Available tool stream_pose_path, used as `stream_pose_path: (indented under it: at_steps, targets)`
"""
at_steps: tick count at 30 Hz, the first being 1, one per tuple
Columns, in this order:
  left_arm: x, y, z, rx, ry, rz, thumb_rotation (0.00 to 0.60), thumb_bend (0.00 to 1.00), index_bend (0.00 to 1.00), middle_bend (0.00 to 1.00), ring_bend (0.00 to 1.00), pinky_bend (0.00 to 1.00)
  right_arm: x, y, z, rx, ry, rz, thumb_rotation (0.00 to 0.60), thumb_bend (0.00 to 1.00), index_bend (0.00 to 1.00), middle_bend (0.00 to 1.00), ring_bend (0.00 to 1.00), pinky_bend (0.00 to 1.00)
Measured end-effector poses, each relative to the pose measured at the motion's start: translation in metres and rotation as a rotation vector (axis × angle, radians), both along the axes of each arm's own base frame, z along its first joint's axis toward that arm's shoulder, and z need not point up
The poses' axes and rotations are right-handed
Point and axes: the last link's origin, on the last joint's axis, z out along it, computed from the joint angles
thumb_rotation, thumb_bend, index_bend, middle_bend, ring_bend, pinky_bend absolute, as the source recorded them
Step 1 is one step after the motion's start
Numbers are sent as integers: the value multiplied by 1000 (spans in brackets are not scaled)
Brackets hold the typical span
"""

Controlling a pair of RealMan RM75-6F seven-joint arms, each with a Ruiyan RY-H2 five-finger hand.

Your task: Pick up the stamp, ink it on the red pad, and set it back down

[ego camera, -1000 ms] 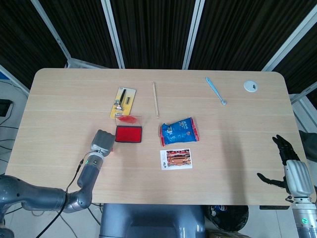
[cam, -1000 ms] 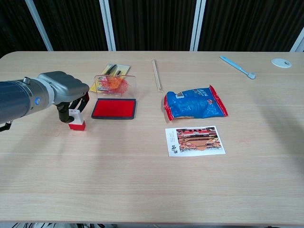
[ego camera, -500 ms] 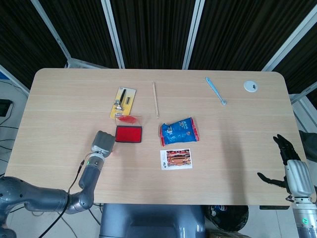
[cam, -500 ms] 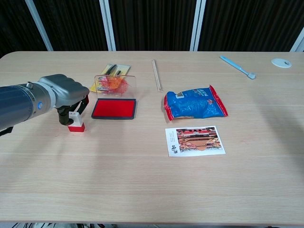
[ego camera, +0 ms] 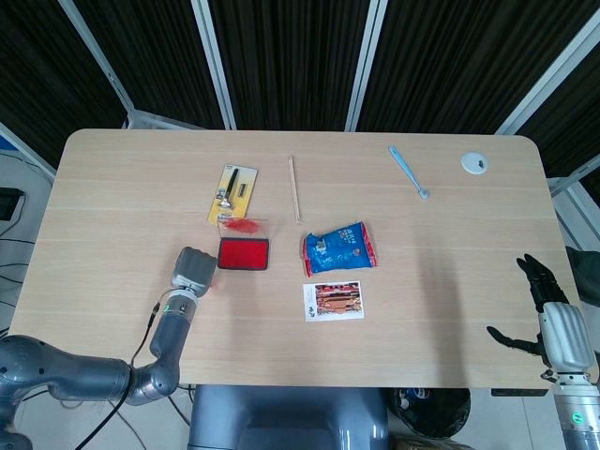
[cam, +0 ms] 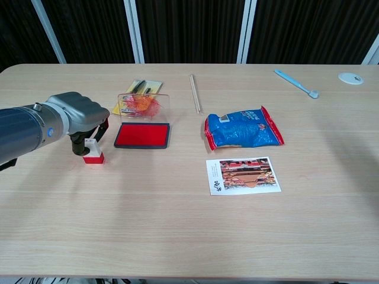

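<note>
stamp [cam: 92, 152], a small white block with a red base, stands on the table [cam: 177, 231] at the left of the chest view, just left of the red pad [cam: 142, 135]. its base appears to rest on the wood. the left hand [cam: 80, 114] curls over it from above and the left, dark fingers [cam: 102, 130] opening around the white upper part, letting it go. in the head view that hand [ego camera: 193, 268] covers the stamp entirely and sits just left of the red pad [ego camera: 244, 254], in the lower left of the frame.

the pad is a red rectangle in a dark tray, with its clear lid [cam: 142, 105] standing open behind it, smeared with red. behind the lid lies a yellow card [ego camera: 232, 192] bearing small dark tools.

toward the centre of the table, a thin wooden stick [ego camera: 293, 187] lies lengthwise, well apart from the pad. right of the pad lies a blue snack bag [cam: 243, 128] with red ends, and just below it in the frame a printed photo card [cam: 243, 175].

at the upper right lie a pale blue toothbrush [ego camera: 409, 171] and a small white disc [ego camera: 475, 163].

the right hand [ego camera: 547, 316] is at the lower right edge of the head view, over the table's edge, fingers spread and holding nothing.
</note>
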Motion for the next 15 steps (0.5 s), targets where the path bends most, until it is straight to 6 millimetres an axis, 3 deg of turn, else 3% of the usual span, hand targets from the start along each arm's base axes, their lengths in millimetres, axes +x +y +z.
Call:
stream_pose_path:
  at_steps: [9,15]
  targets:
    - [0,0,1,2,10,4,600,254,411,403,349,445,0,0,0,0,-1,0,600,124,0,0,0,185]
    - [-1,0,3,4,17,10,600,163,228,197,226,343,0,0,0,1,-2,0,600,126,0,0,0,185]
